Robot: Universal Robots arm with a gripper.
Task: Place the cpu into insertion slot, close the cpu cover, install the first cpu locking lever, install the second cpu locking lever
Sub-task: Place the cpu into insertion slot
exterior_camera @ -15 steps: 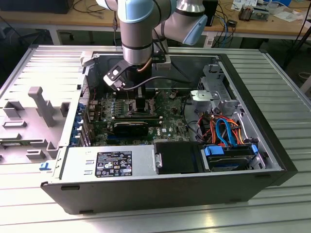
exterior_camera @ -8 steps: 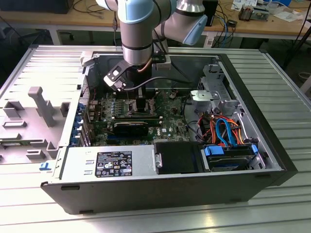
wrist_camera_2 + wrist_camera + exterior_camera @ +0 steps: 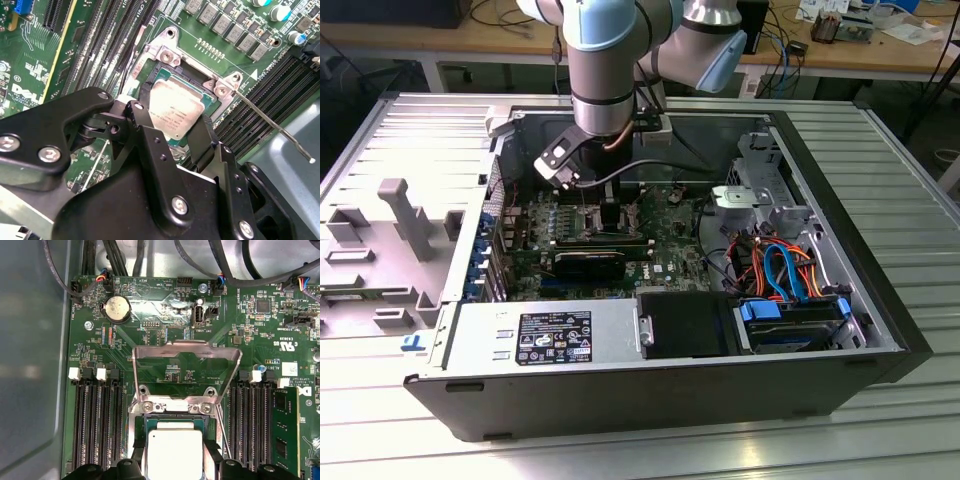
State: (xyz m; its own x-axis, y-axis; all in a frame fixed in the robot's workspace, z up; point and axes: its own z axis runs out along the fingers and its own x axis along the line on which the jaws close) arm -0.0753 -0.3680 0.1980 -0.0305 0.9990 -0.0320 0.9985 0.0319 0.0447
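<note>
The gripper (image 3: 170,124) is pinching the flat, silver-grey cpu (image 3: 175,106) by two opposite edges at the dark square slot (image 3: 172,74). Whether it is seated is unclear. The thin metal cover (image 3: 186,348) is standing raised, and long black memory slots (image 3: 95,430) are crowding both sides.

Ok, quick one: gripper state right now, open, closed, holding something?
Gripper: closed on the cpu, fingers at two opposite edges, at the insertion slot; cpu cover raised.
</note>
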